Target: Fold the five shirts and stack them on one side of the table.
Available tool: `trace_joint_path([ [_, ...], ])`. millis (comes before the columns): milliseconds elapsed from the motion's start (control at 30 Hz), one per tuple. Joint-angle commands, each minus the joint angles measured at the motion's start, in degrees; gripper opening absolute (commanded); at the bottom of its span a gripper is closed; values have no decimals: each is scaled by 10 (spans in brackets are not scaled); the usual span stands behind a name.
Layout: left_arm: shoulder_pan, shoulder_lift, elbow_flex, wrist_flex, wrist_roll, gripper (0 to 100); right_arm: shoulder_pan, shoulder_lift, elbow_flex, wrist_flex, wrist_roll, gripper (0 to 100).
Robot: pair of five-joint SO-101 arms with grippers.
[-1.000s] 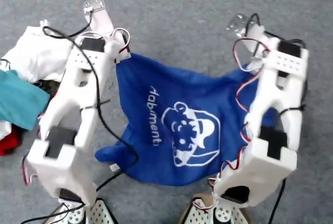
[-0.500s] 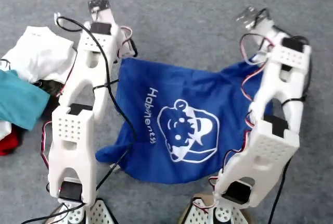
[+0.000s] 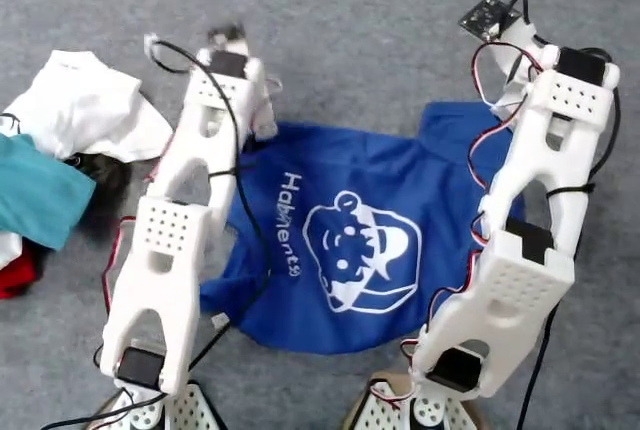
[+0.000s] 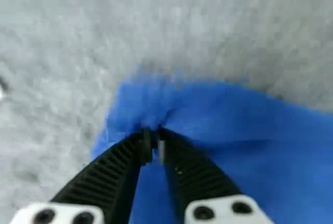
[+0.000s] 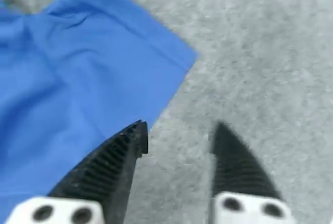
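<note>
A blue shirt with a white cartoon print lies spread face up on the grey carpeted table, between the two arms. My left gripper is shut on a bunched fold at the shirt's far left edge; in the high view this pinch sits at the left gripper. My right gripper is open over bare carpet, just beside the shirt's far right corner, and holds nothing. The right arm stretches along the shirt's right side.
A pile of unfolded shirts lies at the table's left edge: white, teal, black and red. Bare grey carpet stretches beyond the blue shirt to the table's far edge.
My left gripper has dragged the shirt's far left edge rightward. The right arm has shifted toward the far edge, and the shirt's far right corner now lies flat, free of it.
</note>
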Motion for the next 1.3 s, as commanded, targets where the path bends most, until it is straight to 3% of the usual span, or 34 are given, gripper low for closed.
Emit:
trace_joint_path([
  [0,11,22,-23,47,-11,18,-11,-4,-31,38,-5,37],
  [200,14,13,36,58,-11,18,-7,-5,-31,82,-4,9],
  [500,73,-192,261,56,-12,18,-8,-4,-31,84,45,9],
  [667,29,-276,278,52,7,20,-9,-4,-31,63,45,12],
  [867,-9,-349,250,46,22,231,-12,-3,-31,62,46,12],
  [933,-17,-344,247,4,32,276,-12,0,-31,55,45,12],
  [1100,-46,-275,247,-165,115,260,-12,29,-36,48,45,12],
  [1267,-47,-158,235,-222,127,260,-10,37,-36,49,45,12],
])
